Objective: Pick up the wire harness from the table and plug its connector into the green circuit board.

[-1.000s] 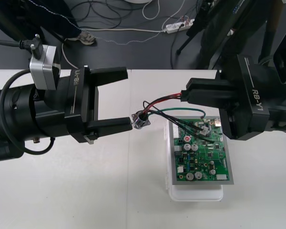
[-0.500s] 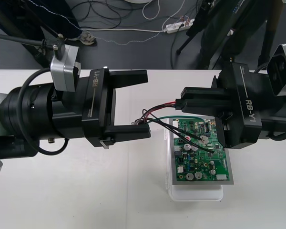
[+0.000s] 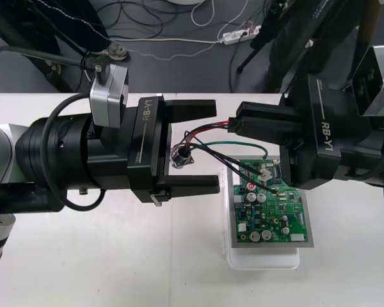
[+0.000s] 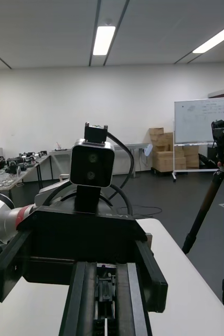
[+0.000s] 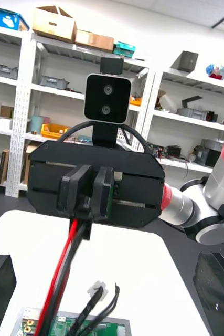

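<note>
Wire harness (image 3: 211, 135): red, black and green wires, held off the desk (image 3: 83, 256), pinched between the right gripper's (image 3: 238, 126) fingers. The wires run toward the robot's left to the round metal socket (image 3: 180, 157), which hangs between the left gripper's (image 3: 215, 146) spread fingers. Black leads drop over the far end of the green circuit board (image 3: 273, 214); cannot tell whether the plug is seated. The board lies flat on its white base (image 3: 262, 259).

A plain light table (image 3: 83, 268) meets a dark floor (image 3: 198, 70) strewn with loose cables (image 3: 173, 40).
</note>
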Controlling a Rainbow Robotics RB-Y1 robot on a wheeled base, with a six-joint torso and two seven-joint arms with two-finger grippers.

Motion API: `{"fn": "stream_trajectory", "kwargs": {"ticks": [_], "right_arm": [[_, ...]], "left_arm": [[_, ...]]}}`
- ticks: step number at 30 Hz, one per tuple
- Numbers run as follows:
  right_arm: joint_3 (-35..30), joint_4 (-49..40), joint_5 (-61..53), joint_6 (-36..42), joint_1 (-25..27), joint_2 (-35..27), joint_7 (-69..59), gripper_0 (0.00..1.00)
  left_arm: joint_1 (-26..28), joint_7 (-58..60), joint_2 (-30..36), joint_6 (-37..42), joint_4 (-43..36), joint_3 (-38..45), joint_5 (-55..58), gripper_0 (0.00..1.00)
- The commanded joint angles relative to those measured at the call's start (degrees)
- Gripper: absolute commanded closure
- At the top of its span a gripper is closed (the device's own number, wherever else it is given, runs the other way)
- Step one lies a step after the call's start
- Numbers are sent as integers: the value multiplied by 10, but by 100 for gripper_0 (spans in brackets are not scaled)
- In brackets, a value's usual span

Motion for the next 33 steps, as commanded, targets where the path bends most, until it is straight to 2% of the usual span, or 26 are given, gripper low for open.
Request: {"fn": "stream_trajectory", "kwargs": {"ticks": [1,20,22,27,33], "right_arm": [[16,-22,-4,7,5,8,32,100],[20,-22,-14,7,13,5,46,100],[20,-22,-15,7,15,5,49,100],[20,-23,-14,4,16,5,50,100],[20,-23,-15,3,17,5,52,100]], "left_arm": [[-31,17,-10,27,-19,-8,-8,0],[-36,18,-10,30,-19,-9,-4,0],[-37,16,-10,32,-19,-8,-4,14],[-37,15,-10,32,-19,-9,-4,34],[-37,15,-10,32,-19,-9,-3,35]]}}
